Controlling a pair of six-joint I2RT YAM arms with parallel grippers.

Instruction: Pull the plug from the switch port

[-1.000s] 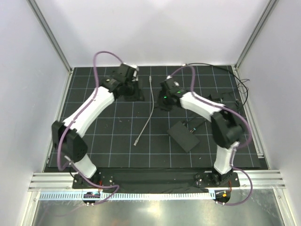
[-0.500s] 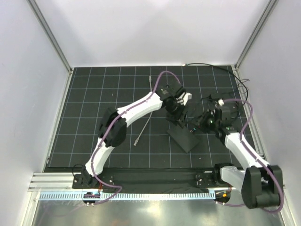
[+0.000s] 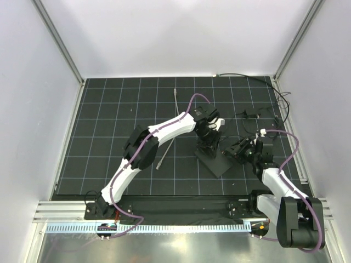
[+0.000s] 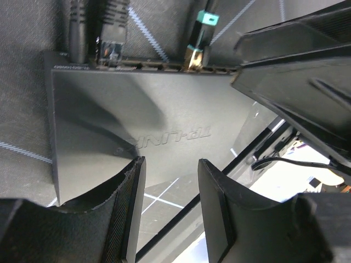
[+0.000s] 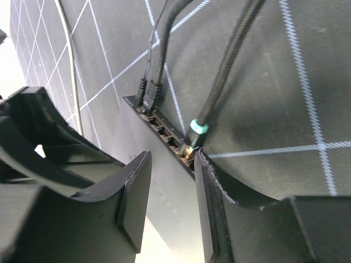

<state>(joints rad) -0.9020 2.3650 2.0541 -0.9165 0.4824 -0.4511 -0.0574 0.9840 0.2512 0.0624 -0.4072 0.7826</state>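
Right wrist: my right jaws, half-open and empty, aim at the plug in the switch port; left jaws, apart too, probably steady the box

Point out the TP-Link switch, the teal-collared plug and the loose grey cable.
TP-Link switch (image 4: pixel 142 112): left wrist view, on its flat top face.
teal-collared plug (image 5: pixel 192 139): right wrist view, on its body just below the collar.
grey cable (image 3: pixel 164 156): top external view, on its lower stretch near the end.
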